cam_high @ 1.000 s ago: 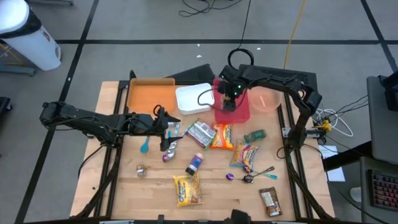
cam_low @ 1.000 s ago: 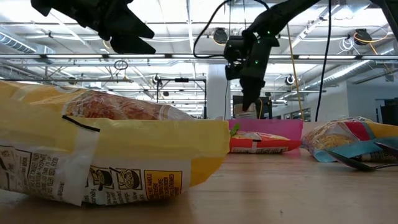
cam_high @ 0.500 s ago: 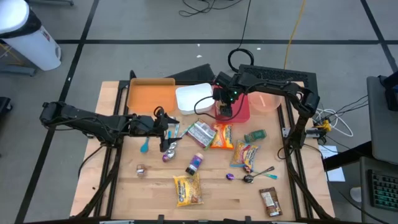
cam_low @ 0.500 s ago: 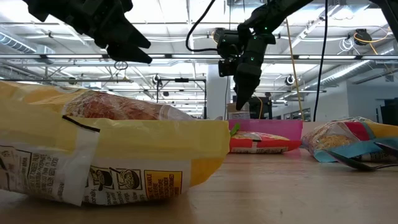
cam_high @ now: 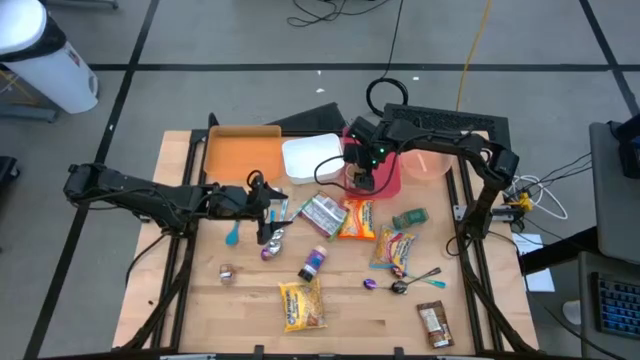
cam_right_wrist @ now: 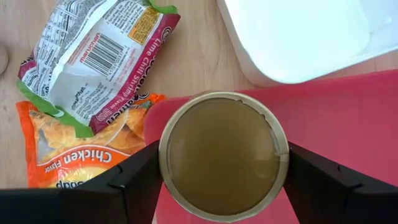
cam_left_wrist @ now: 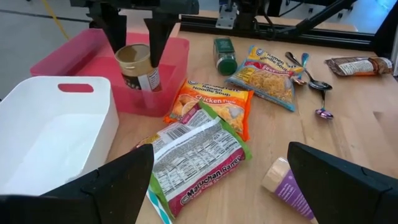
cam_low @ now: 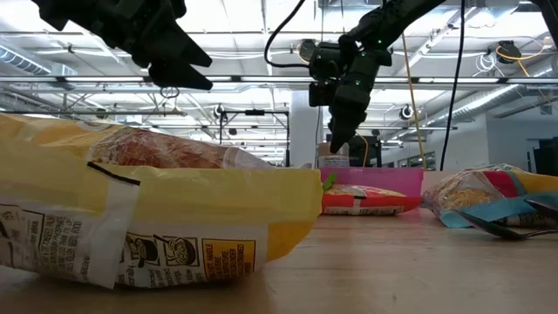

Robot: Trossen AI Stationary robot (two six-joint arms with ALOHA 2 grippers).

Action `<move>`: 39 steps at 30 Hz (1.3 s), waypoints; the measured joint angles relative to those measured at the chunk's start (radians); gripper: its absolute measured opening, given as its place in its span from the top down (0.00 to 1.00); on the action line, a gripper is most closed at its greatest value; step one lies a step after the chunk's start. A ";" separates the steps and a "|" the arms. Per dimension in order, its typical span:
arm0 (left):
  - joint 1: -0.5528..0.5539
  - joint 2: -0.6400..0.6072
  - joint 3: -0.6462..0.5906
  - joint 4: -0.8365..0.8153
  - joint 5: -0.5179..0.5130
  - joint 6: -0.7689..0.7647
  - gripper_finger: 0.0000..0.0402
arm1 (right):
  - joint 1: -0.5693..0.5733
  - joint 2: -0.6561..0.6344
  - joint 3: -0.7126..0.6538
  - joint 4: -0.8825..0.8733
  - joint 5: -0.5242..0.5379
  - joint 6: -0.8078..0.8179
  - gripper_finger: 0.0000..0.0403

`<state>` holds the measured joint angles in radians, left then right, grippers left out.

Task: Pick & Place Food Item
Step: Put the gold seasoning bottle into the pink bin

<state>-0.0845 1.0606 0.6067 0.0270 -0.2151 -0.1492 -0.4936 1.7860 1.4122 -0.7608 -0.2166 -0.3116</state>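
Jaws of the right gripper (cam_left_wrist: 132,38) are clamped on a jar (cam_left_wrist: 138,67) with a tan lid, one finger on each side. Held upright, the jar hangs over the near corner of the pink bin (cam_left_wrist: 93,53), above its rim. A white bin (cam_left_wrist: 68,112) sits just beside the pink bin, and an orange noodle packet (cam_left_wrist: 211,106) lies on the table next to it. Away from the pink bin, the left gripper (cam_high: 268,212) hovers above the table, jaws spread wide, holding nothing.

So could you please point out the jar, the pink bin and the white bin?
jar (cam_right_wrist: 221,155), right wrist view, middle of its lid
pink bin (cam_left_wrist: 81,53), left wrist view, inner wall
white bin (cam_left_wrist: 43,134), left wrist view, bare inside
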 joint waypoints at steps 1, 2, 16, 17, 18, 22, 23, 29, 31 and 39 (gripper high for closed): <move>0.000 0.000 0.000 -0.001 0.000 -0.003 0.06 | 0.001 0.000 -0.001 0.001 0.002 0.000 0.33; 0.000 0.000 0.000 -0.002 0.000 -0.006 0.06 | 0.001 0.001 -0.001 0.001 0.002 -0.002 0.32; -0.015 0.000 -0.001 -0.009 0.000 -0.018 0.06 | 0.005 0.018 -0.013 -0.017 0.007 0.005 0.21; -0.016 0.000 -0.001 -0.009 0.000 -0.017 0.06 | 0.005 0.018 -0.013 -0.019 0.007 0.009 0.20; -0.017 0.000 -0.001 -0.009 0.000 -0.017 0.06 | 0.005 0.013 -0.011 -0.014 0.006 0.011 0.19; -0.016 0.000 -0.001 -0.009 -0.003 -0.017 0.06 | 0.005 0.010 -0.007 -0.019 0.007 0.012 0.15; -0.016 0.000 -0.001 -0.009 -0.003 -0.017 0.06 | 0.005 0.011 -0.008 -0.028 0.007 0.012 0.15; -0.016 0.000 -0.001 -0.009 -0.003 -0.010 0.06 | 0.004 -0.009 -0.007 -0.063 0.008 -0.007 0.14; -0.016 0.000 -0.001 -0.008 -0.015 -0.007 0.06 | 0.002 -0.026 -0.007 -0.077 0.023 -0.020 0.14; -0.015 0.000 -0.001 -0.004 -0.057 -0.003 0.06 | 0.004 -0.130 -0.005 -0.115 0.196 -0.028 0.14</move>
<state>-0.0998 1.0604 0.6060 0.0235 -0.2719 -0.1525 -0.4892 1.6562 1.4071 -0.8756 -0.0210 -0.3394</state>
